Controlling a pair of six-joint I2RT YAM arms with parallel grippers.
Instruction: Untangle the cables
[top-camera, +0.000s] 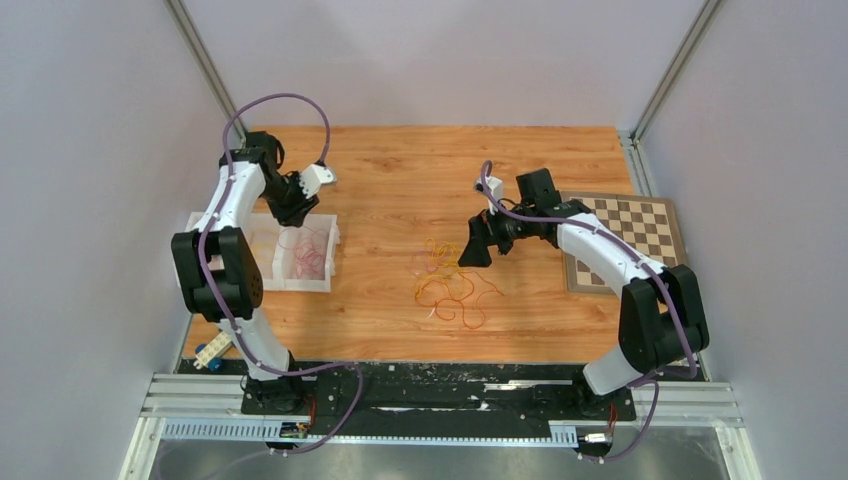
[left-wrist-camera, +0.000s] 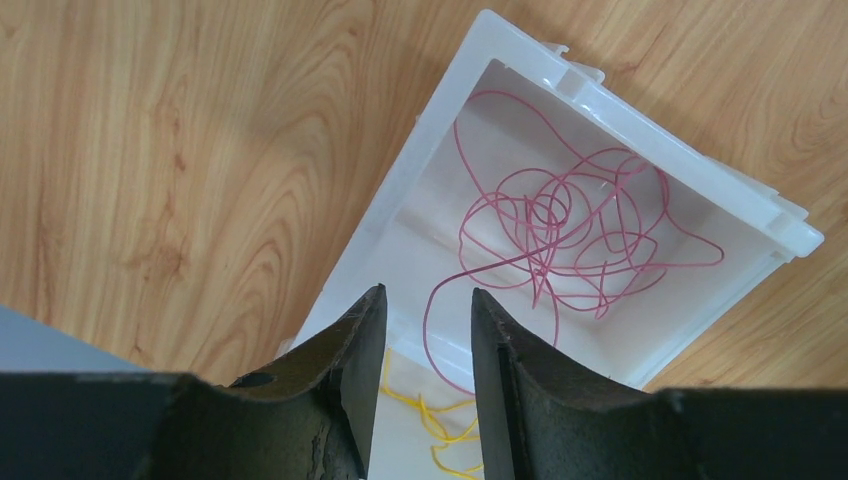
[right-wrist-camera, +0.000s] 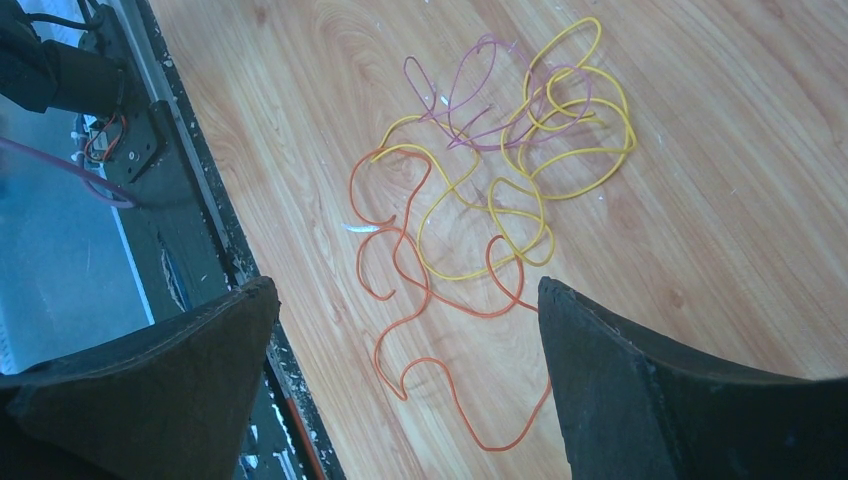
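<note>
Left gripper: we see the left gripper (left-wrist-camera: 428, 295) hanging over the bin (left-wrist-camera: 415, 160), its two dark fingers a little apart with nothing clamped between them.
Right gripper: the right gripper (right-wrist-camera: 405, 285) is spread wide and empty.
Cables on the table: a loose tangle of cables (right-wrist-camera: 480, 190) lies on the table (top-camera: 400, 170) directly below the right gripper, touching neither finger.
Materials and shapes: we make out thin, wiry orange, yellow and pale pink strands, looped and crossing over one another; the table is grained wood; the bin is smooth white plastic, rectangular, with a divider.
Bin contents: one compartment holds a curled pink cable (left-wrist-camera: 560, 220), the next a yellow cable (left-wrist-camera: 440, 420), partly hidden by the fingers.
Elsewhere: a chessboard (top-camera: 640, 225) lies at the table's right edge.
</note>
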